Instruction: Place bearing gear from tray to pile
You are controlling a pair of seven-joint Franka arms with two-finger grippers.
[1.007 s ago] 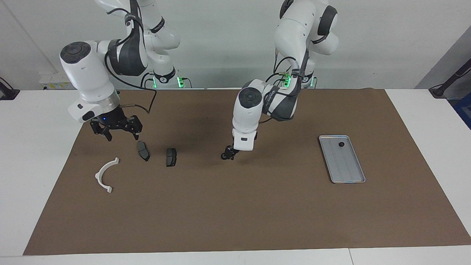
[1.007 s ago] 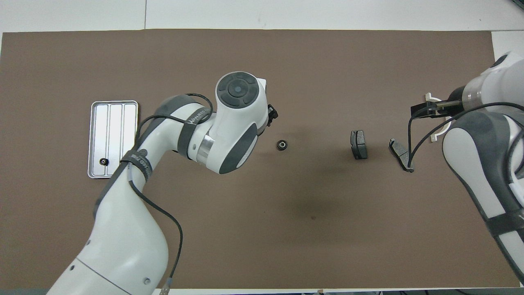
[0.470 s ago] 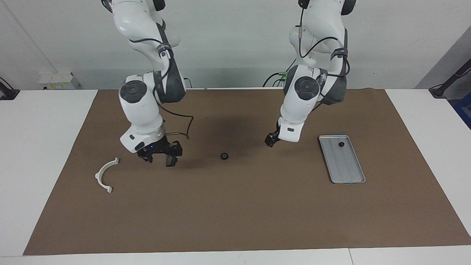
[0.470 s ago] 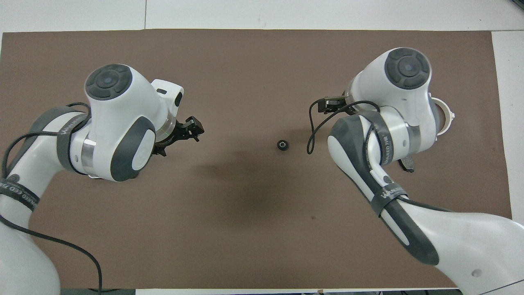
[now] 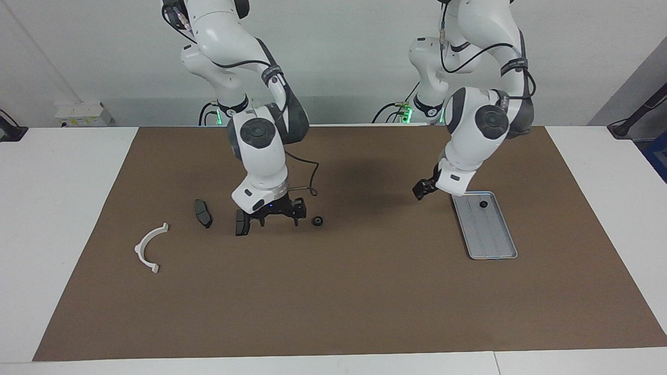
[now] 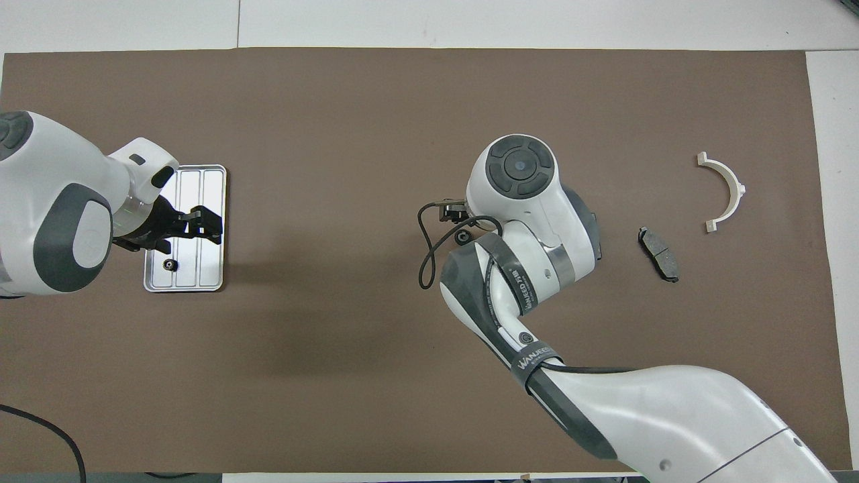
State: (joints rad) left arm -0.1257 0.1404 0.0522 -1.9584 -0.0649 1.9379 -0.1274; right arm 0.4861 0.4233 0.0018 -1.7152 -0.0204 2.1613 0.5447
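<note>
One small black bearing gear [image 5: 483, 204] lies in the ribbed silver tray [image 5: 492, 245], at the end nearer to the robots; it also shows in the overhead view [image 6: 169, 264]. A second bearing gear [image 5: 317, 221] lies on the mat's middle, apart from the pile. The pile is a white bracket [image 5: 148, 247] and two dark brake pads [image 5: 202, 213] [image 5: 241, 223]. My right gripper [image 5: 278, 217] is open and low over the mat between the nearer pad and the loose gear. My left gripper [image 5: 423, 190] is open and empty over the tray's edge [image 6: 194, 225].
A brown mat [image 5: 333, 302] covers the white table. In the overhead view the right arm's wrist [image 6: 520, 181] hides one brake pad. The bracket [image 6: 725, 191] lies farther from the right arm's end than the pads.
My left gripper has left the gear on the mat's middle and swung back to the tray. My right gripper has moved from the pile toward that gear.
</note>
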